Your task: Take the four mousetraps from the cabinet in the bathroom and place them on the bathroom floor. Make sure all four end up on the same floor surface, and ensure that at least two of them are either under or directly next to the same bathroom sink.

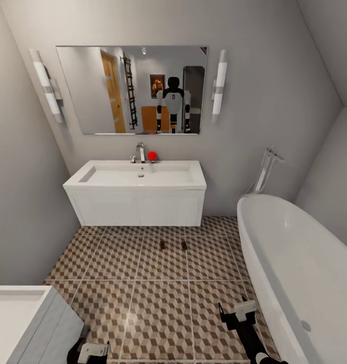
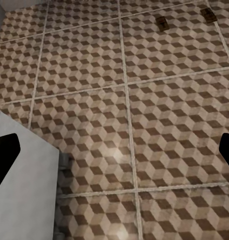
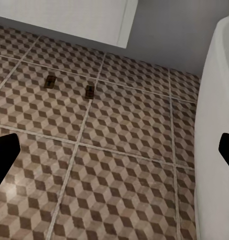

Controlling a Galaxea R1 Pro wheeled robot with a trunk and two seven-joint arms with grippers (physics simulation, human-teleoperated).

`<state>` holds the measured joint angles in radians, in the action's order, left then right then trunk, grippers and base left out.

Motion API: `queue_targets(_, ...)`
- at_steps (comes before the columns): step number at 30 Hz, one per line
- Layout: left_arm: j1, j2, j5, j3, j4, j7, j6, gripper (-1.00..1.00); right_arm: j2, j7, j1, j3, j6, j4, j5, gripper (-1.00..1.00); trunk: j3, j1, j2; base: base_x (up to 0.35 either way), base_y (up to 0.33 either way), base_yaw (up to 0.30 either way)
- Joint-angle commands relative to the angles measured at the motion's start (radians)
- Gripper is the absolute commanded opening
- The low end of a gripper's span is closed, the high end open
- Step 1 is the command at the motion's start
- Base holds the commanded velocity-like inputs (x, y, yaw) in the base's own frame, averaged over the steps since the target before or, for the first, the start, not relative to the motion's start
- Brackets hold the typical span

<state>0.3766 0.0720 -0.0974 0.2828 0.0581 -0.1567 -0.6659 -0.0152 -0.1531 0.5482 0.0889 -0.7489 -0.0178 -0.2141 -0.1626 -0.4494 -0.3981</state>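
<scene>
Both arms hung low at the bottom of the head view, above the bathroom floor. The right tool pointed ahead over the tiles, with its black arm running back toward the robot. Its two fingers stood wide apart with nothing between them, and in the right wrist view the dark fingertips sat far out at each edge. The left tool was lower and closer to the robot, just beside a white cabinet corner. Its fingertips were also spread wide apart and held nothing. Two mousetraps lay flat on the floor well ahead of both tools, in front of the white sink cabinet. One mousetrap and the other mousetrap lay near each other but not touching. The sink basin on top looked bare inside, with a faucet and a small red ball at its back edge. A big white bathtub stood just beside the right tool, on its outer side, and no things lay inside the part that showed. A mirror on the wall showed the robot.
</scene>
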Motion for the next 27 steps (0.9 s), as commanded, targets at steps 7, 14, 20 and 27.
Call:
queue_targets(7, 0.001, 0.0, -0.01, 0.009, -0.001, -0.001, -0.003, 1.0, 0.0, -0.01, 0.001, 0.008, -0.001, 0.001, -0.005, 1.0, 0.009, -0.001, -0.002, 0.0, 0.0, 0.0)
queue_targets(14, 0.001, 0.0, -0.01, 0.009, -0.001, -0.001, -0.003, 1.0, 0.0, -0.01, 0.001, 0.008, -0.001, 0.001, -0.005, 1.0, 0.021, -0.001, -0.002, 0.0, 0.0, 0.0)
queue_targets(20, 0.001, 0.0, -0.01, 0.009, -0.001, -0.001, -0.003, 1.0, 0.0, -0.01, 0.001, 0.008, -0.001, 0.001, -0.005, 1.0, 0.03, -0.001, -0.002, 0.0, 0.0, 0.0)
queue_targets(27, 0.001, 0.0, -0.01, 0.009, -0.001, -0.001, -0.003, 1.0, 0.0, -0.01, 0.001, 0.008, -0.001, 0.001, -0.005, 1.0, 0.042, -0.001, -0.002, 0.0, 0.0, 0.0)
